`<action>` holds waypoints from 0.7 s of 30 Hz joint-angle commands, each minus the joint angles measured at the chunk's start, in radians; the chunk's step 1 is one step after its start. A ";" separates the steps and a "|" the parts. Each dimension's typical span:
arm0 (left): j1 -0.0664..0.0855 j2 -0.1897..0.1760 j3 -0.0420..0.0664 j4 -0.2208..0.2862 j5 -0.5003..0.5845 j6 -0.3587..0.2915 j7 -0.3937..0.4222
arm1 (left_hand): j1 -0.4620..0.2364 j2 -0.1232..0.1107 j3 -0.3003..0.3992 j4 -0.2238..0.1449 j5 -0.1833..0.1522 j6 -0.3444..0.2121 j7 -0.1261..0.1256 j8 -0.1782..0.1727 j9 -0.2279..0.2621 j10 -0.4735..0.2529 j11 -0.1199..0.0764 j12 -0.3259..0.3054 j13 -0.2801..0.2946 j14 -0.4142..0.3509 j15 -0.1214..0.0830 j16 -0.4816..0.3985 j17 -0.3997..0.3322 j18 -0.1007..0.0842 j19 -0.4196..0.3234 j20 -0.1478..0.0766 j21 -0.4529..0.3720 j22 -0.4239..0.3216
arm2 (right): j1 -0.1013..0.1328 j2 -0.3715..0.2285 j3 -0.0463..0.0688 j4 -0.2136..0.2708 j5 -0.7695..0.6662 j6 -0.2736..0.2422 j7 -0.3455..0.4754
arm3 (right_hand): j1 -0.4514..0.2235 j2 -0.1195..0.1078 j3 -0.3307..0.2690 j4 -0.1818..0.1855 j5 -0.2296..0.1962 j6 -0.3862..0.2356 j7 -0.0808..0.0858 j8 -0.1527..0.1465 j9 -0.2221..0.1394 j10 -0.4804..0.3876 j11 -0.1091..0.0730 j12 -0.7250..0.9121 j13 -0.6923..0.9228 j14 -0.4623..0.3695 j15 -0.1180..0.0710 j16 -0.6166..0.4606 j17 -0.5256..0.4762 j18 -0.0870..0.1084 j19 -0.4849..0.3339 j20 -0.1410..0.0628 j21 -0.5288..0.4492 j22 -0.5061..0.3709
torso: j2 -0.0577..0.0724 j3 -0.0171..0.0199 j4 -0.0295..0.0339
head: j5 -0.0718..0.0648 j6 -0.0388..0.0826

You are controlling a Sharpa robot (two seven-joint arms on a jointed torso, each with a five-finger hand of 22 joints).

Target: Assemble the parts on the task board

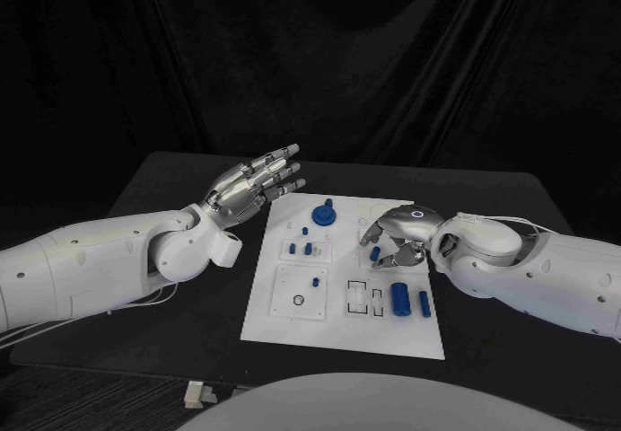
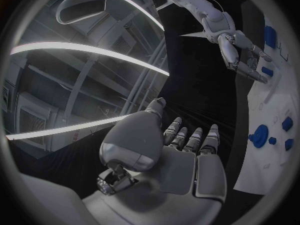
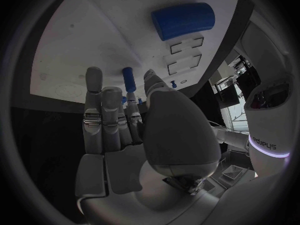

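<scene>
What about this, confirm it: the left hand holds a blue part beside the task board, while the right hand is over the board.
Not right. The left hand holds nothing: the head view shows its fingers spread and empty, beside the task board. The right hand is over the board, as you said.

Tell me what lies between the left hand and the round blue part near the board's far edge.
In the head view, only bare white task board lies between the left hand and the round blue part.
</scene>
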 commanded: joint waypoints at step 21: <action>-0.002 0.002 0.001 0.002 0.007 0.024 0.049 | -0.007 -0.004 0.008 -0.005 0.007 0.011 0.005 0.010 0.002 0.001 0.007 0.007 0.002 0.002 0.007 0.005 0.001 0.005 0.006 -0.002 0.006 0.001 | -0.017 0.015 0.001 -0.022 0.000 0.012 0.017 | 0.093 0.049 0.083 -0.096 0.128 0.118 0.044 0.014 0.007 0.134 -0.020 -0.040 -0.004 0.011 -0.021 -0.004 -0.006 -0.001 0.015 -0.022 0.031 0.034 | 0.000 -0.0014 -0.0002 | 0.004 0.000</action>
